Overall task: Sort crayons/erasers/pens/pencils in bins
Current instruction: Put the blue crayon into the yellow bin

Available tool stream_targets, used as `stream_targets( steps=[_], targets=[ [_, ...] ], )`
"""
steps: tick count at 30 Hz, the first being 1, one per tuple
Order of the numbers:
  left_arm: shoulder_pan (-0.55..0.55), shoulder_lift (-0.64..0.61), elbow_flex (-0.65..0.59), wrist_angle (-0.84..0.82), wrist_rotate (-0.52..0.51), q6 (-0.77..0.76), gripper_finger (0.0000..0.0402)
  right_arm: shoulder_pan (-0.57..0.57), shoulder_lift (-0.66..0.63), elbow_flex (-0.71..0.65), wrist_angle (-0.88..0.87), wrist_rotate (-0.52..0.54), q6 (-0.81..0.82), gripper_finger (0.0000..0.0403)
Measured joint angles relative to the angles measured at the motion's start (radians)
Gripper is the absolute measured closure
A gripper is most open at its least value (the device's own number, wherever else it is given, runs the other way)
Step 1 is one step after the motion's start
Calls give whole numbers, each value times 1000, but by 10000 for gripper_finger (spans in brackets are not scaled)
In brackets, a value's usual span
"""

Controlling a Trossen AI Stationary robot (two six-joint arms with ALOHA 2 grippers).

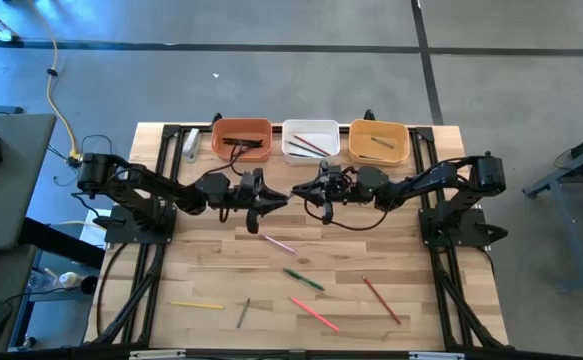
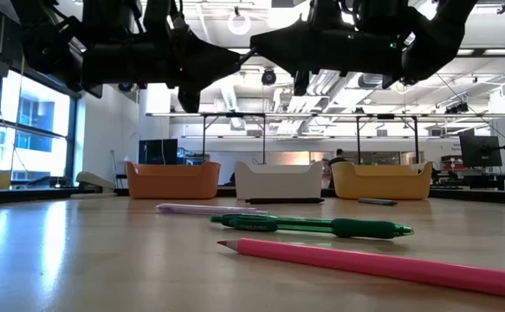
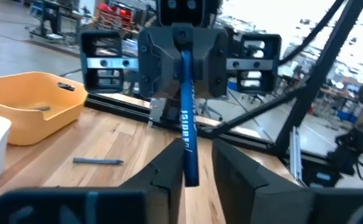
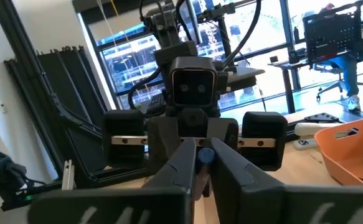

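Overhead, both claws meet above the wooden table (image 1: pixel 211 280), right claw (image 4: pixel 198 163) clenched on a blue pen (image 3: pixel 188 118), left claw (image 3: pixel 190 165) loosened

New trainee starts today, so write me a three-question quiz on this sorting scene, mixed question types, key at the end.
1. Which bin stands between the other two? A the terracotta-orange bin; B the white bin; C the yellow-orange bin.
2. True or false: the blue pen lies flat on the table.
3. Fill in: the blue pen is clamped by the ____ gripper.
Key: 1 B. 2 False: it is up in the air between the left gripper and the right gripper. 3 right.
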Motion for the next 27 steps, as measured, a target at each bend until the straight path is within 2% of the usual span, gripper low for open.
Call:
stream_targets(
  steps=[8, 14, 16, 21, 25, 27],
  targets=[
    [25, 0, 0, -88, 6, 41, 267, -1, -27, 0, -23, 8, -51, 392],
    [60, 0, 0, -103, -4, 75, 259, -13, -128, 0, -149, 11, -117, 392],
    [66, 0, 0, -106, -4, 86, 264, -26, -186, 1, -267, 60, -162, 392],
    [67, 0, 0, -130, -4, 119, 284, -95, -337, 1, -611, 272, -242, 391],
    [67, 0, 0, -130, -4, 119, 299, -209, -423, 2, -859, 442, -229, 391],
    [67, 0, 0, -130, -4, 119, 305, -287, -443, -1, -932, 471, -198, 391]
  ],
)
